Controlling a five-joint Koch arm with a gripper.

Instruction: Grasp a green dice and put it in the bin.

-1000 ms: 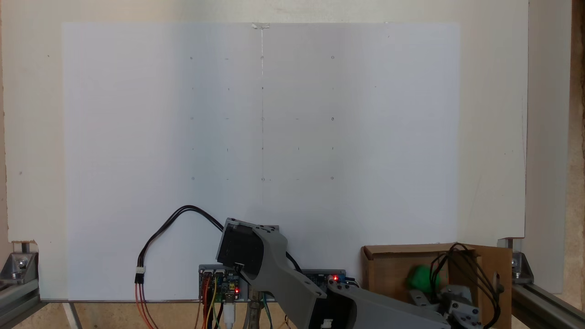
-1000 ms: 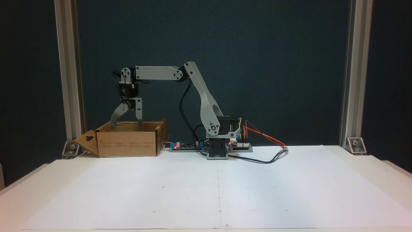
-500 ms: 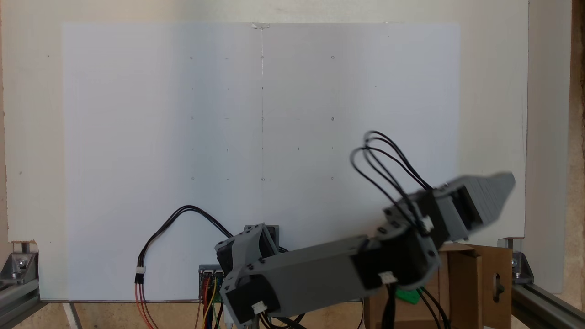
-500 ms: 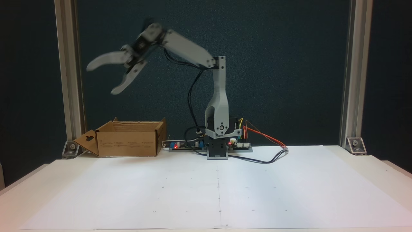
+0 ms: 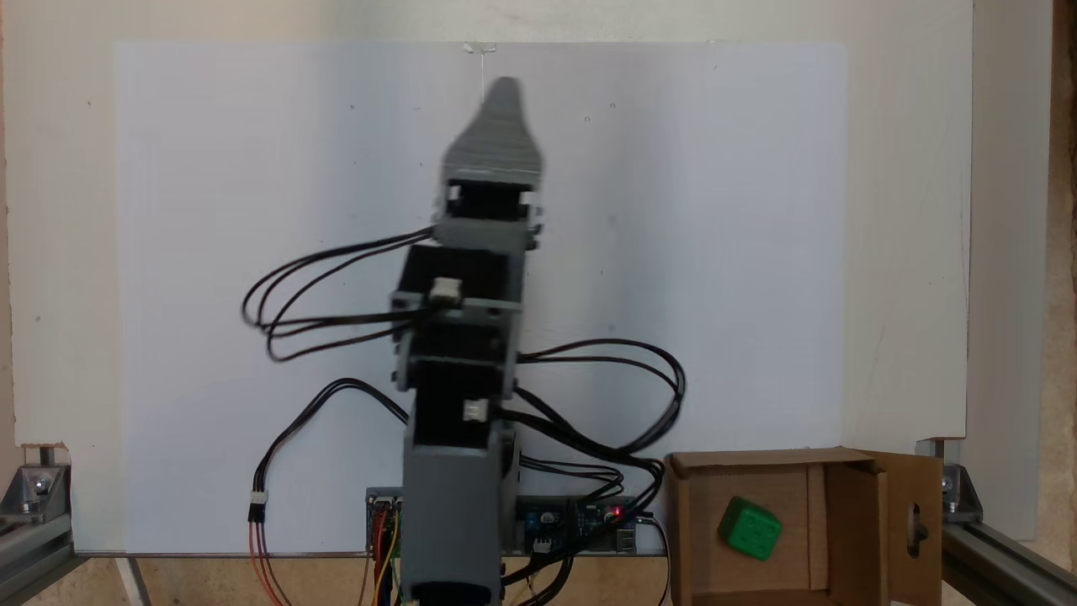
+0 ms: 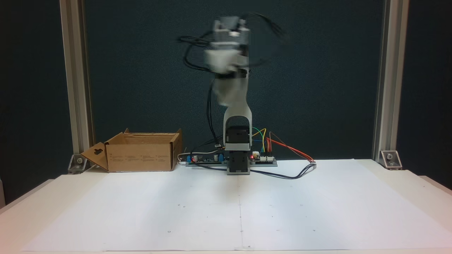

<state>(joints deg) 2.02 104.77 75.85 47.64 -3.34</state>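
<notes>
Green and rounded, the plastic dice [image 5: 749,528] lies inside the open corrugated cardboard bin [image 5: 690,539]. Well apart, the grey hand [image 5: 503,105] points up-frame, blurred; whether spread or pressed together, I cannot tell.

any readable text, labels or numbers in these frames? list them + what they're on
None can be read.
Cardboard box: rows of small dark print on the side facing the camera, too small to read.
Controller boards at the arm's base: any markings too small to read.
Green dice lying inside the box: sunken pips, no digits.
White paper sheet: faint grid marks, no writing.
</notes>
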